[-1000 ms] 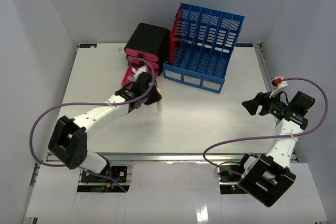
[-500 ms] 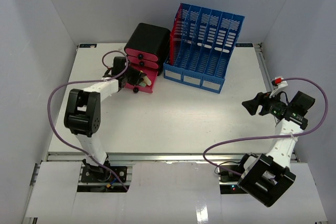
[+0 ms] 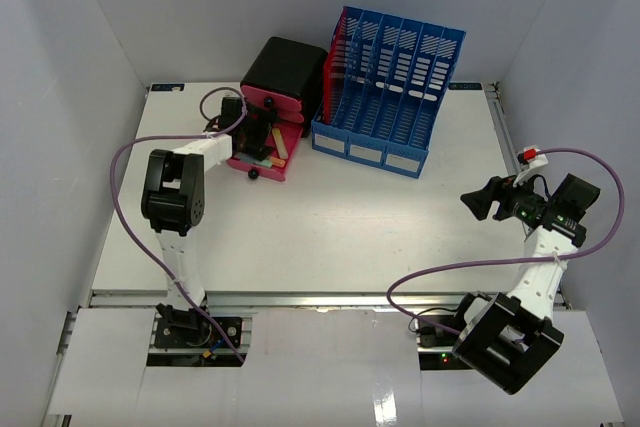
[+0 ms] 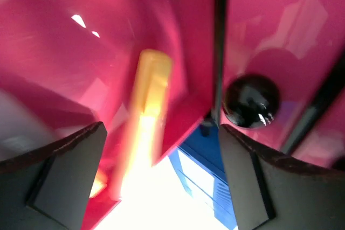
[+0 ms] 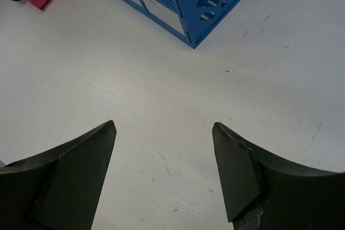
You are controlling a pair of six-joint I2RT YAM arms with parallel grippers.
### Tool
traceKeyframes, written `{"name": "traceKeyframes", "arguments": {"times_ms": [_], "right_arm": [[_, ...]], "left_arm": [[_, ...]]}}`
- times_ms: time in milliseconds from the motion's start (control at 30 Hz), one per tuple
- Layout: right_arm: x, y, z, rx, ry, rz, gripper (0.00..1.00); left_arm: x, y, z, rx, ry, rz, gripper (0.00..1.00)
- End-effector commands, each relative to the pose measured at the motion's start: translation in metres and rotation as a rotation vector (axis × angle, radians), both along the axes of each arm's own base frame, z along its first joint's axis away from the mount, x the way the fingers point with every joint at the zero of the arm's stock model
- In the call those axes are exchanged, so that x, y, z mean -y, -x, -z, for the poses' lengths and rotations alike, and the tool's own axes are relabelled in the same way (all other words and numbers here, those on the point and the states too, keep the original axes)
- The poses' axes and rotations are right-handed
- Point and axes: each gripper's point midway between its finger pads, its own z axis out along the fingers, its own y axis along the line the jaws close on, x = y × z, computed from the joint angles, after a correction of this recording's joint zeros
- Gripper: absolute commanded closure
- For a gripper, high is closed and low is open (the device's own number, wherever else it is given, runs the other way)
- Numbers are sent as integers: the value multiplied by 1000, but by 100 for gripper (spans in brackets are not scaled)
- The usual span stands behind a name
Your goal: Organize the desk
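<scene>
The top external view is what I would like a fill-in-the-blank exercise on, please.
The file rack on the desk is mainly ___. The drawer unit has pink drawers and a ___ top. The left claw stands ___ over the pulled-out drawer. The right claw holds ___.
Missing words: blue; black; open; nothing.

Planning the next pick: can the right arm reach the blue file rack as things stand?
Probably yes. Only bare desk lies between the open right hand and the blue file rack; the left hand is over at the pink drawer unit.
</scene>
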Motion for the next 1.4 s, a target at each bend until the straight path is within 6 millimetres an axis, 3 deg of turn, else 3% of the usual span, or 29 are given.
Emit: {"name": "traceKeyframes", "arguments": {"times_ms": [0,233,433,500,567,667,733,867,1000,1067,1200,1367], "right_arm": [[-1,1,0,0,-10,-6,21],[-1,1,1,1,-10,-7,20],[-2,1,0,6,-9,-9,19],[-2,2,0,10,-6,-11,19],[-3,2,-2,19,-2,-14,19],[-4,3,-3,31,6,-20,19],[-5,4,-5,47,13,-29,19],[-10,6,-8,67,14,-53,19],[-15,9,-10,92,18,-79,19],[-15,9,-11,96,18,-79,19],[-15,9,-10,95,17,-77,19],[-15,9,-9,90,15,-75,19]], "left_arm": [[-2,-10,-50,128,38,-12,2],[-2,16,-76,195,49,20,2],[-3,40,-120,298,20,81,2],[-5,51,-125,319,-1,98,2],[-10,62,-146,395,-66,131,2],[-25,80,-146,417,-169,155,2],[-45,97,-159,472,-236,144,2],[-89,135,-155,496,-314,54,2],[-131,172,-124,359,-365,-126,2],[-128,180,-128,401,-387,-79,7],[-110,192,-111,342,-312,3,34],[-89,206,-78,254,-163,45,45]]}}
